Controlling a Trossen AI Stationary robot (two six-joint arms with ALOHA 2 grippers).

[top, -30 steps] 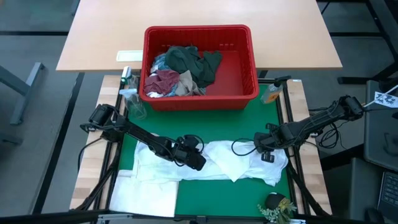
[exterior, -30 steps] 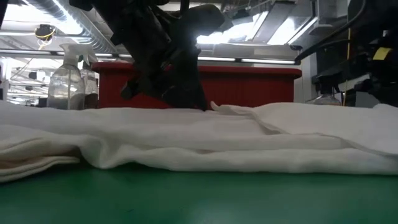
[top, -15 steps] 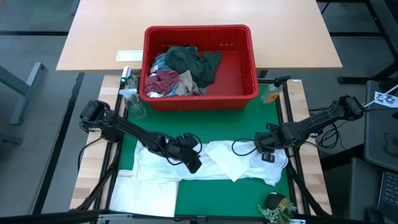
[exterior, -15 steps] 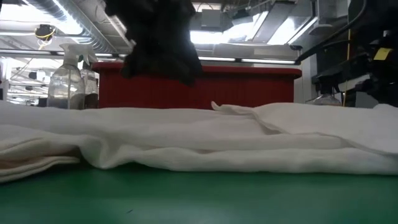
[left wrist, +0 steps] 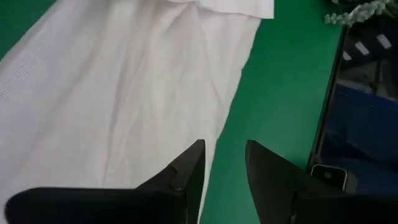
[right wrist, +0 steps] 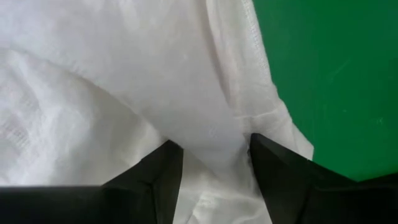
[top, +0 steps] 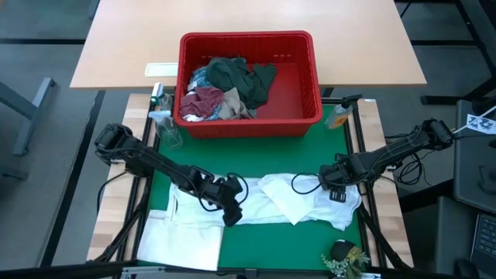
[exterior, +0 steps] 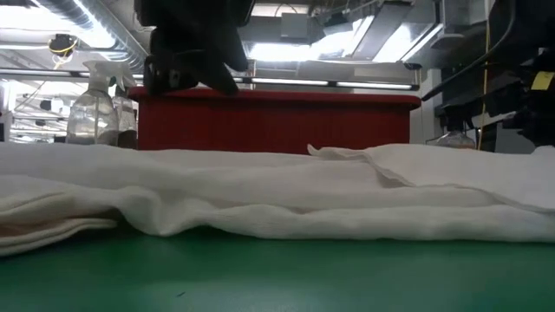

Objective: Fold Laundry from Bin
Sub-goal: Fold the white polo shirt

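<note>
Plainly, every place below is given relative to the red bin [top: 249, 84].
Bin: stands at the far side of the green mat [top: 271, 240], with dark green, maroon, beige and pale blue laundry [top: 229, 89] heaped in its left half.
White garment: the white garment [top: 267, 203] lies spread across the mat on the near side of the bin, well apart from it.
Left gripper: the left gripper [top: 230, 215] is near-left of the bin, over the garment's near edge; in its wrist view the jaws stand a little apart with only cloth and mat showing between them, gripping nothing.
Right gripper: the right gripper [top: 335, 191] is near-right of the bin, low on the garment's right end; its jaws stand parted over the cloth, and I judge nothing is pinched.
Risk, snag: a finger could drag a ridge of the loose weave when the right arm lifts, pulling the laid shape askew.
Risk, uneven fold: a left-side pinch so near the hem might take only one layer, so the fold would skew.
Risk, clutter: a spray bottle [top: 161, 116] just left of the bin could be knocked by the left arm's elbow.
Hidden: the low view cuts off the left gripper's upper part and hides the bin's contents.
Unclear: whether the right fingers touch the cloth I cannot tell.
Unclear: how many layers lie under the folded flap.
</note>
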